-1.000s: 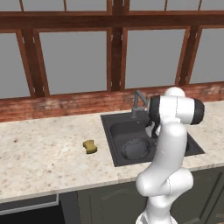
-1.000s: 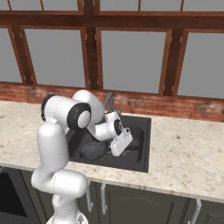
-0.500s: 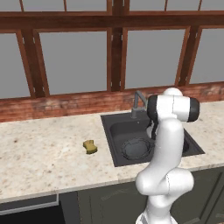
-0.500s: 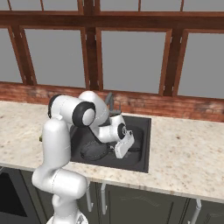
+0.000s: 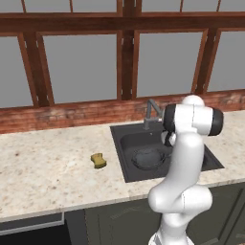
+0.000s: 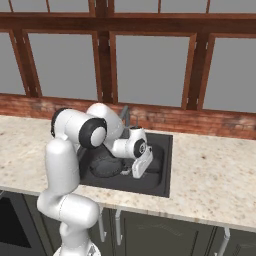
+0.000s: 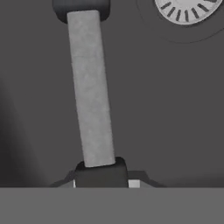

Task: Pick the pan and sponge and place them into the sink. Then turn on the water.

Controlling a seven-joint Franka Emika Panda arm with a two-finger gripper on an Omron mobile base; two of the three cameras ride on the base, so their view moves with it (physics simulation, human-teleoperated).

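While sponge (image 5: 98,160) waits on counter (image 5: 43,172) left of sink (image 5: 125,168), pan (image 5: 149,158) already sits in the basin, gripper (image 6: 138,167) clenched on its handle (image 7: 90,89); best let go cleanly, lift straight up clear of faucet (image 5: 151,112), then go for sponge
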